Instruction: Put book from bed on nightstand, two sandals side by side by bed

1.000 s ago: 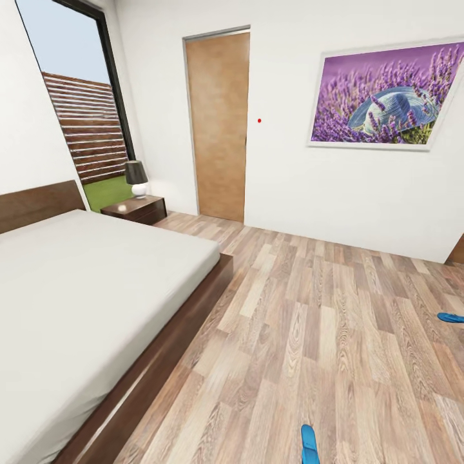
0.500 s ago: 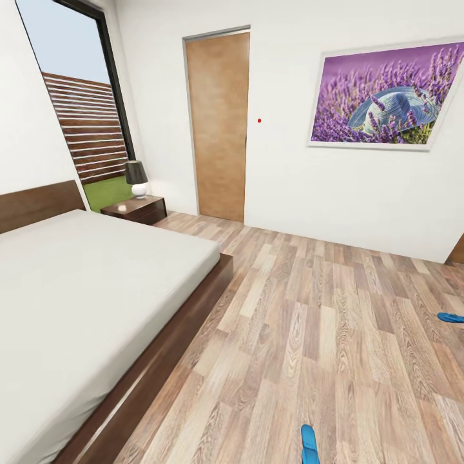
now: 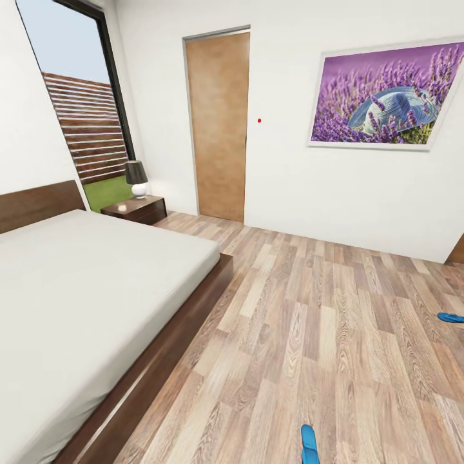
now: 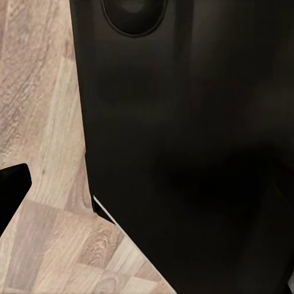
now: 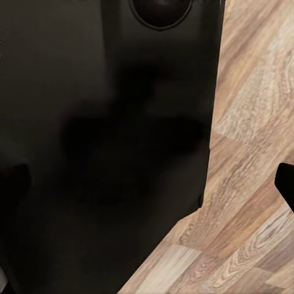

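No legible text or labels.

Open wood floor [image 3: 309, 335] is bounded by bed [image 3: 84, 303] at left; two blue sandals [image 3: 310, 444] [image 3: 450, 317] lie well apart on it.

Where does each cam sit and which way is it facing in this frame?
Head view: high, looking forward and down over the large off-white bed, dark reddish-brown nightstand, two blue sandals.
Left wrist view: pointing down at pale wood plank floor beside a black robot body panel.
Right wrist view: likewise, floor, black panel.
Shared: the plank floor.
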Motion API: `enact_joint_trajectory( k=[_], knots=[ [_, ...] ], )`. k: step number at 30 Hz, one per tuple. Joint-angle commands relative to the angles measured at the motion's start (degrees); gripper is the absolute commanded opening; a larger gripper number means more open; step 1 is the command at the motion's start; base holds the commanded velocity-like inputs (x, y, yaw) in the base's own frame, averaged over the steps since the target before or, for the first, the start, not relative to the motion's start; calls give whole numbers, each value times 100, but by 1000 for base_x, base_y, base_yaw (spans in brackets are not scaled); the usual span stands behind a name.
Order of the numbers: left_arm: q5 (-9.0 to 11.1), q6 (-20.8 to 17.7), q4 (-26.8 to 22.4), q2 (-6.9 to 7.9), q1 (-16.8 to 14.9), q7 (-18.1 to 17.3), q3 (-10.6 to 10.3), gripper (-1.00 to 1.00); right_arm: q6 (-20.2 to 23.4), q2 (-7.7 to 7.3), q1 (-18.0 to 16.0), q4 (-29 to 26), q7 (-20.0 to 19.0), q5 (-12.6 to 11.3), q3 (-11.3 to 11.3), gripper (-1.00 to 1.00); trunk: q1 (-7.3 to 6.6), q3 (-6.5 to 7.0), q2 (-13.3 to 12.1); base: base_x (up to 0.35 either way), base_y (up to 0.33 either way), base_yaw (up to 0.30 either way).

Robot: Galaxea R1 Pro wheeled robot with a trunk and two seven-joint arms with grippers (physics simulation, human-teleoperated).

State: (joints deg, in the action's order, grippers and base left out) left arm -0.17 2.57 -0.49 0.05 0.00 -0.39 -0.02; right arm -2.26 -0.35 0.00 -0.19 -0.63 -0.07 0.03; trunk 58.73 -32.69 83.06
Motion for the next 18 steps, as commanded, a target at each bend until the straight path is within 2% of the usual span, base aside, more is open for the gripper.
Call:
enact_joint_trajectory(
  k=[1,7,18],
  knots=[
    [-3,15,0,1,0,-6,-2,100,-16,5,0,-2,-7,-1,3,100,0,-4,2,0,0,0],
    [-9,16,3,3,0,-12,-10,100,-19,23,0,-117,-7,-8,11,100,0,-4,2,19,0,0],
    [-23,23,-2,0,0,-8,-32,100,-25,26,0,-240,-7,-3,33,100,0,-4,2,129,14,0]
  ],
)
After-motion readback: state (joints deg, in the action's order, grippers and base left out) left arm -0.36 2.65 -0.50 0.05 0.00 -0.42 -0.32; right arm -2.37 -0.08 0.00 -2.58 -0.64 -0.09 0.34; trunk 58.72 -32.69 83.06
